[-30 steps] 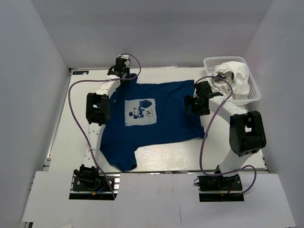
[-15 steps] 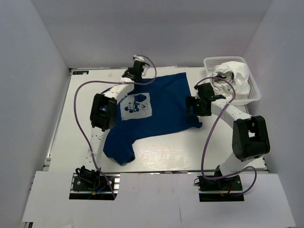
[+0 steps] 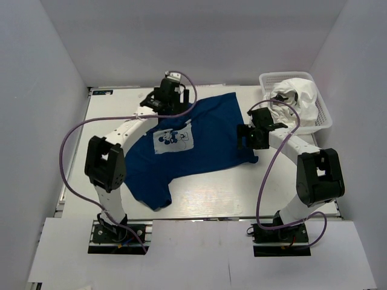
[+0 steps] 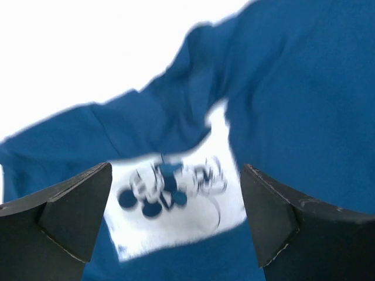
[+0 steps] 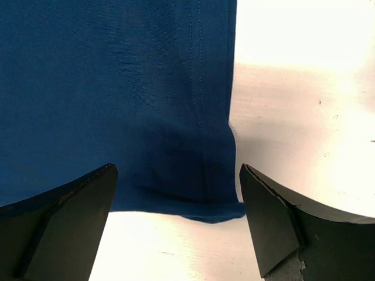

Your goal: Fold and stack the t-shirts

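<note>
The left arm reaches to the far side of the worktop (image 3: 109, 121), its tool (image 3: 170, 92) wide open and empty above the navy t-shirt (image 3: 205, 136). The right arm bends inward, its tool (image 3: 252, 134) equally wide and empty over the shirt's right edge. The shirt lies mid-worktop, print up, long axis slanting near-left to far-right; the white t-shirt (image 3: 299, 95) sits bunched in the basket (image 3: 325, 122).
</note>
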